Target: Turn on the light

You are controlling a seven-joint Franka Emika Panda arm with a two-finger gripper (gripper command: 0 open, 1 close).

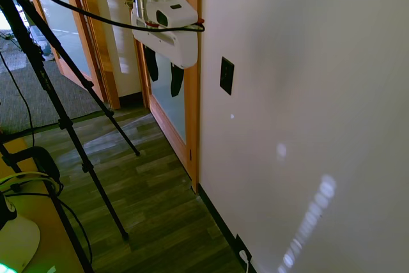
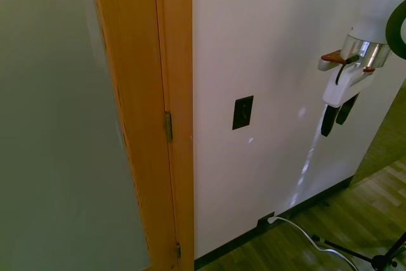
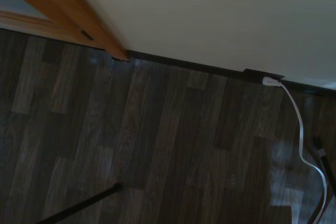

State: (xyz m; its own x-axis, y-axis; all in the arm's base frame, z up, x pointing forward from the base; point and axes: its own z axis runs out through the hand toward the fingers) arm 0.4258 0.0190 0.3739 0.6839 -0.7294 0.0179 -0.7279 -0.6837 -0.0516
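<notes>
From my station I see the switch point(image 1: 226, 75) as a small black upright plate on the white wall point(image 1: 307, 94), just beside the wooden door frame point(image 1: 190, 81). In the second exterior view the same switch point(image 2: 242, 112) sits on the wall at 3 o'clock from the frame's hinge point(image 2: 169, 126).

My gripper point(image 1: 163, 71) hangs fingers-down in front of the frame, at about 9 o'clock from the switch in the first exterior view, apart from the wall and touching nothing. In the second exterior view the gripper point(image 2: 336, 117) is at 3 o'clock from the switch, well clear of it. The two dark fingers point(image 1: 176, 80) stand spread with a gap between them and hold nothing.

Low on the wall, at the dark skirting, there is a black socket plate point(image 3: 262, 74) with a white plug point(image 3: 271, 81); its white cord point(image 3: 300, 129) trails over the dark wood floor point(image 3: 173, 150). The wrist view shows that floor, the skirting and the foot of the frame
</notes>
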